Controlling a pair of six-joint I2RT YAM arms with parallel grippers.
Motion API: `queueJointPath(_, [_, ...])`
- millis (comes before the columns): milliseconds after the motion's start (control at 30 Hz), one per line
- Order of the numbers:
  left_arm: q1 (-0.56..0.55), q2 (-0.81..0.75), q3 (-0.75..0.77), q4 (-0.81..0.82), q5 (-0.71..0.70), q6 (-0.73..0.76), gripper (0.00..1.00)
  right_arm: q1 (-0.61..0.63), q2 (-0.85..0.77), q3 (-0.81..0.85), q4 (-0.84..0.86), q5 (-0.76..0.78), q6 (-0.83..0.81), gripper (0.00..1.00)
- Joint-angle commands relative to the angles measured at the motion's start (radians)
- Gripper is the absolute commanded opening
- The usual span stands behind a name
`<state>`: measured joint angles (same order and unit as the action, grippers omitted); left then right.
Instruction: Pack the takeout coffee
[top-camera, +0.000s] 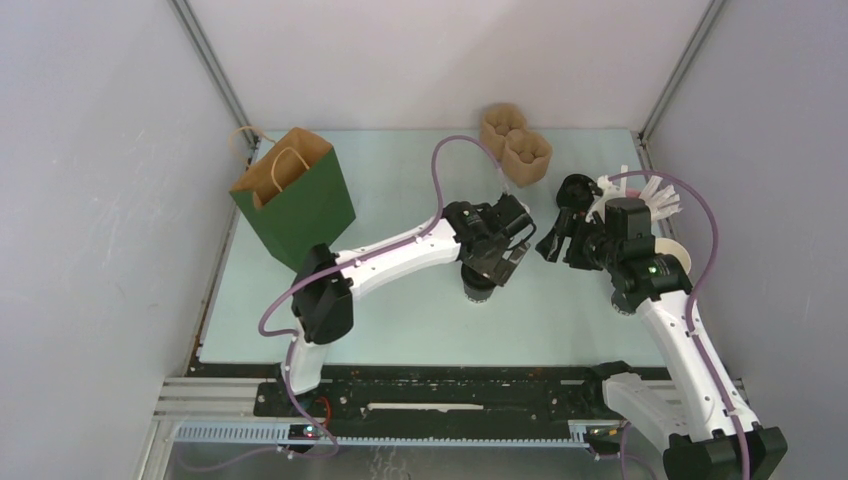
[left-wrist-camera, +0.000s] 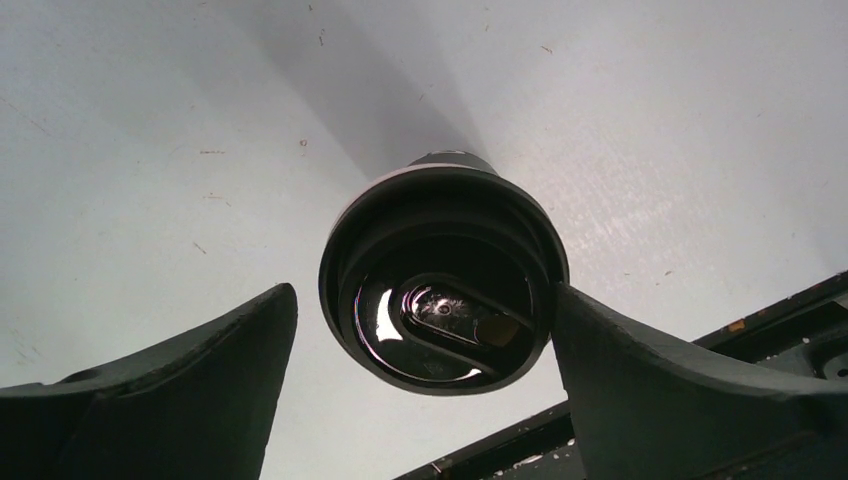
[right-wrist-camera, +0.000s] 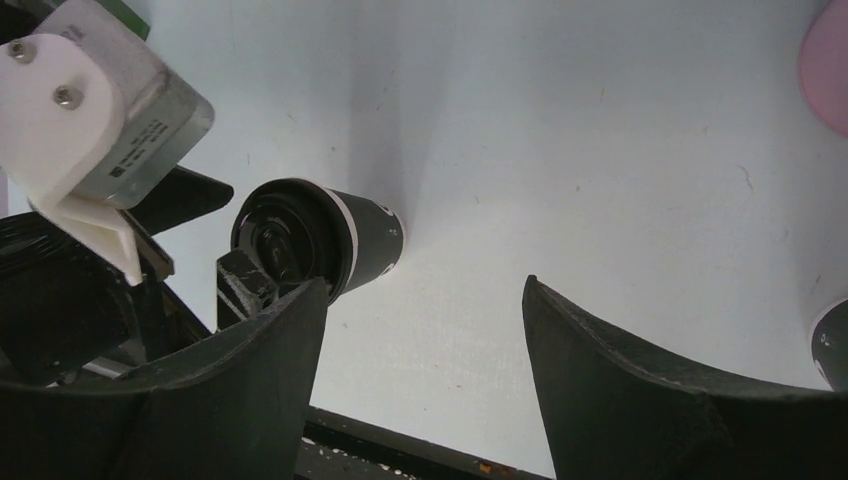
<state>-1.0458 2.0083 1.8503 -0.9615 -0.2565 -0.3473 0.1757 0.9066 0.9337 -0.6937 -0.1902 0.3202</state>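
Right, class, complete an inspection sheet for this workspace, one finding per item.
Surface: pale green table, faint specks.
Job's things: takeout coffee upright, lid on; green paper bag standing open, rear left.
Clutter: cardboard cup carrier at rear; pink cup of straws at right.
Grippers: left gripper open, straddling the takeout coffee; right gripper open, empty.
Cables: purple cable looping along each arm.
Surroundings: plain grey walls.

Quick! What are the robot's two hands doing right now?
Left gripper: open around the coffee cup, not clamped.
Right gripper: open, holding nothing.
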Motion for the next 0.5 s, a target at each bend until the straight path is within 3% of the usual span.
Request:
queueJointPath(0, [0.009, -0.1, 0.088, -0.015, 0.011, 0.019, 1.0, -0.016, -0.003, -0.003, 0.032, -0.014, 0.002, 0.81])
queueJointPath(267, [0.043, -0.317, 0.053, 0.001, 0.129, 0.001, 1.0, -0.036, 0.017, 0.01, 0.026, -0.054, 0.003, 0.81])
queueJointPath(367, [0.124, -0.503, -0.172, 0.181, 0.339, -0.068, 0.98, -0.036, 0.077, 0.01, 0.061, -0.223, 0.01, 0.78])
queueJointPath(467, [0.24, -0.682, -0.515, 0.462, 0.565, -0.197, 0.93, -0.032, 0.172, 0.006, 0.126, -0.424, 0.042, 0.71])
